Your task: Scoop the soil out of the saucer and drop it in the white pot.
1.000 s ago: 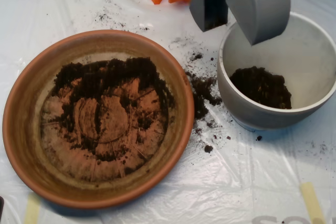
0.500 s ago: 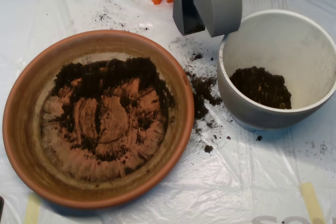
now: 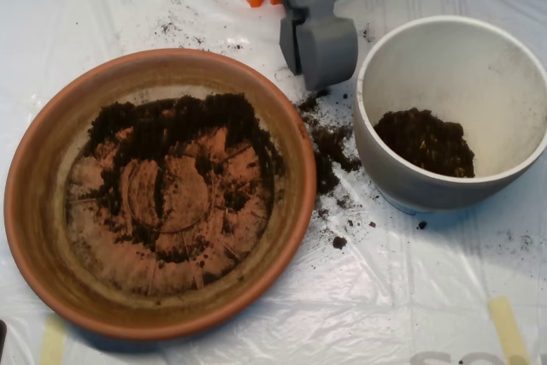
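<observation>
Arm above the gripper (image 3: 320,61) is running off the top edge. Its grey shells are nearly together. Crumbly dark soil (image 3: 175,138) is lying in the ridged terracotta saucer (image 3: 34,211); more is sitting inside the smooth white pot (image 3: 444,194), some scattered between them.

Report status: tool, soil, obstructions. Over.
Tool above the sheet, between saucer and white pot. Soil in saucer, some in pot. Spilled soil between them.
</observation>
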`<state>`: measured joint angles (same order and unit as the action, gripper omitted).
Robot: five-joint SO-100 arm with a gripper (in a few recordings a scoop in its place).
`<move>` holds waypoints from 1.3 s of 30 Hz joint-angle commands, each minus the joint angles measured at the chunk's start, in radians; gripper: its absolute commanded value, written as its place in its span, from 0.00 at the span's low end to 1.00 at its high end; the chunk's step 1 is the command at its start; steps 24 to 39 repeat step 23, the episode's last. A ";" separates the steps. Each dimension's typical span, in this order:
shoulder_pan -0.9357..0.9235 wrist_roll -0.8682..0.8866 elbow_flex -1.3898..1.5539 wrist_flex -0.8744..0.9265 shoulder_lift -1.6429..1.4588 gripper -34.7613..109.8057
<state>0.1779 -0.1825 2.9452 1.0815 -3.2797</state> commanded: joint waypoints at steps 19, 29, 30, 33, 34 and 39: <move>0.078 0.098 0.120 -0.075 -0.067 0.24; 0.083 0.089 0.120 -0.075 -0.067 0.24; 0.083 0.089 0.120 -0.075 -0.067 0.24; 0.083 0.089 0.120 -0.075 -0.067 0.24; 0.083 0.089 0.120 -0.075 -0.067 0.24; 0.083 0.089 0.120 -0.075 -0.067 0.24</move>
